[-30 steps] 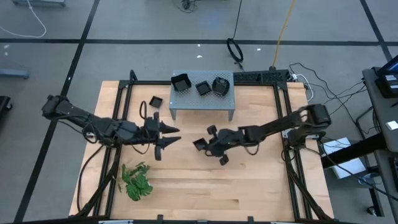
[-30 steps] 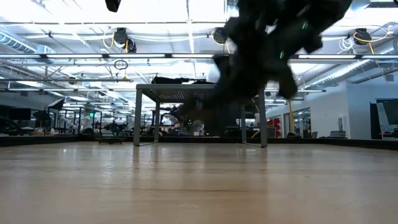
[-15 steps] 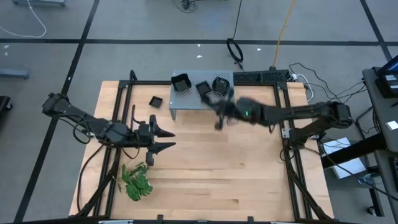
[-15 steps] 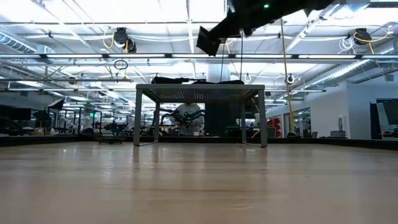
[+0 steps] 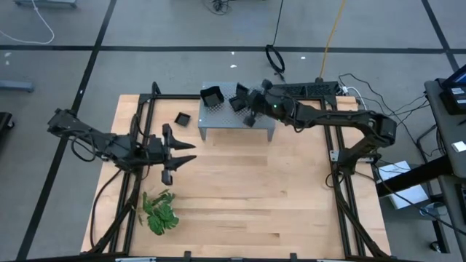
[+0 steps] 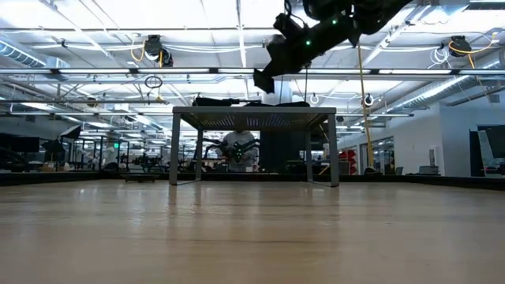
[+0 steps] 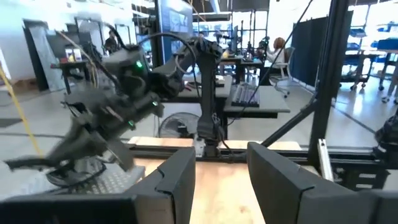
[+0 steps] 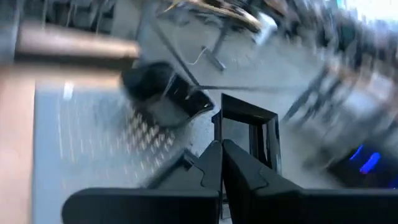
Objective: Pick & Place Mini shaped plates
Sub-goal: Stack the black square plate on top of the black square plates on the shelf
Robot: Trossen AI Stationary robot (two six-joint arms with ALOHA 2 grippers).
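Much of the right wrist view is smeared by motion. It shows the perforated top of the grey metal stand [image 5: 237, 114], one dark square plate [image 8: 163, 94] lying on it, and a second small square plate [image 8: 247, 134] pinched by its edge between the fingers. In the high view the right arm crosses the stand's far right corner, so any plate beneath it cannot be made out.

The right gripper [image 5: 245, 98] hovers above the stand top, fingers clenched on the small square plate. In the low view it hangs above the stand.

The left gripper [image 5: 183, 151] sits high over the left half of the wooden worktop [image 5: 291, 196], fingers parted and holding nothing.

Plates countable in the high view: one larger square plate [image 5: 212, 95] at the stand's far left corner, one small square plate at the middle of the stand, the one held in the right gripper, and one small square plate [image 5: 182, 118] lying alone on the worktop left of the stand. One green leafy sprig [image 5: 160, 211] lies near the front left.
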